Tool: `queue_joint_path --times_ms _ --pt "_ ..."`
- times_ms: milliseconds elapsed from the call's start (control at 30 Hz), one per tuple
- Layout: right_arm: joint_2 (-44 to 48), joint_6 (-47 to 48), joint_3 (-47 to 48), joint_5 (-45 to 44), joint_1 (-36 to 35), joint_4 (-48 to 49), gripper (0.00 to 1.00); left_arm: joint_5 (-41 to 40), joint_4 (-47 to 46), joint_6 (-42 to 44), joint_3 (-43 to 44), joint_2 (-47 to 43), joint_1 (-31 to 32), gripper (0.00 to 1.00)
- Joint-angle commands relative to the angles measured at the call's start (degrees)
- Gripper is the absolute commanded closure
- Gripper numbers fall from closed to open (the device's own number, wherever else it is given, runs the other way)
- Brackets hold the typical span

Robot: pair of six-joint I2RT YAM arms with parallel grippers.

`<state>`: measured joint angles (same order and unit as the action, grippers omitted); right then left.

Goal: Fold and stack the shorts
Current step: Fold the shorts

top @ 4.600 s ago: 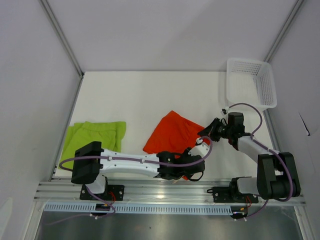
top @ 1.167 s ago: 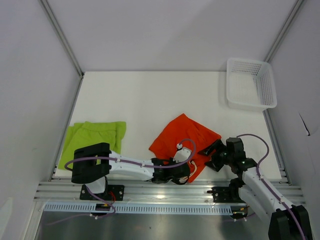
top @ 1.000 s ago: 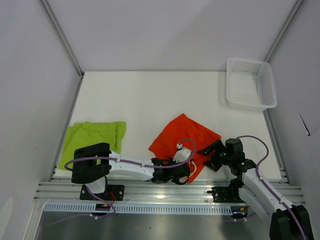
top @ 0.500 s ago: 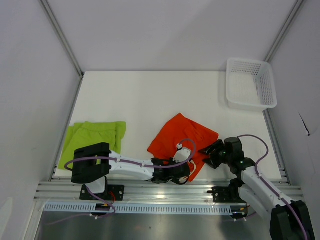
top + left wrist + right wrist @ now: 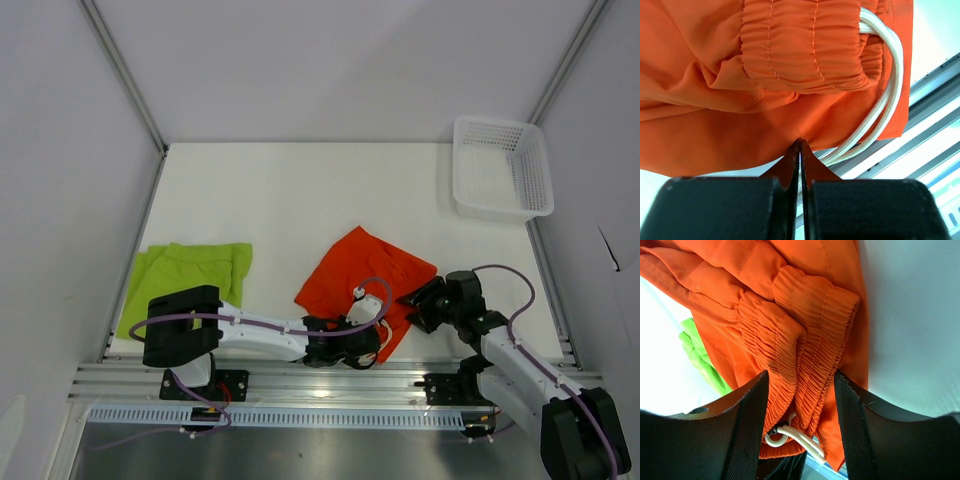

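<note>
Risk, principal: the orange shorts lie bunched at the near edge of the table, close to the metal rail, and are not laid flat. Left end effector is pressed together on a thin pinch of the orange fabric just below the waistband. So small a bite could slip free under a pull, in my judgement. Right end effector stands apart, its fingers either side of the gathered waistband, which is doubled into several layers. Closing here would likely take all layers at once and lock in the crease rather than open the garment. White drawstring loops loose beside the left grip, near the rail, and could snag or be dragged into a fold. Both arms work close together at one corner, so contact between them is a further concern.

Green shorts lie at the left near corner, well apart from the orange pair, with neither arm on them. No stack is formed yet.

White basket stands at the far right corner; nothing shows inside it.
</note>
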<state>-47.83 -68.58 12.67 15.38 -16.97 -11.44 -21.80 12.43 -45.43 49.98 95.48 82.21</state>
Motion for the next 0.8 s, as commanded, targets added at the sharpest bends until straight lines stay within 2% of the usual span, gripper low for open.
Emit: queue_joint_path --times_ms 0,167,267,533,600,633,767 --pt "-1.0 -0.7 1.0 -1.8 -1.7 3.9 0.43 -0.2 0.1 0.1 0.5 -1.8 0.3 1.00" --pt "-2.3 -2.2 0.0 -3.0 -3.0 7.2 0.43 0.0 0.0 0.1 0.6 -1.6 0.2 1.00" --pt "-4.2 -1.7 0.4 -3.3 -3.1 9.2 0.48 0.2 -0.1 0.0 0.6 -1.3 0.3 1.00" --pt "-13.6 2.4 2.0 -1.5 -2.7 19.9 0.78 -0.2 0.8 -0.9 0.5 -1.6 0.3 1.00" --pt "-16.1 4.2 2.9 -0.8 -2.6 22.6 0.89 -0.3 1.2 -1.3 0.4 -1.6 0.1 1.00" --pt "-16.5 5.0 3.6 -1.0 -2.6 22.7 0.97 -0.3 1.7 -1.5 0.5 -1.7 0.1 1.00" --pt "-17.6 10.6 8.5 -1.4 -2.7 21.6 1.00 -0.4 3.5 -3.6 0.1 -2.1 -1.2 1.00"
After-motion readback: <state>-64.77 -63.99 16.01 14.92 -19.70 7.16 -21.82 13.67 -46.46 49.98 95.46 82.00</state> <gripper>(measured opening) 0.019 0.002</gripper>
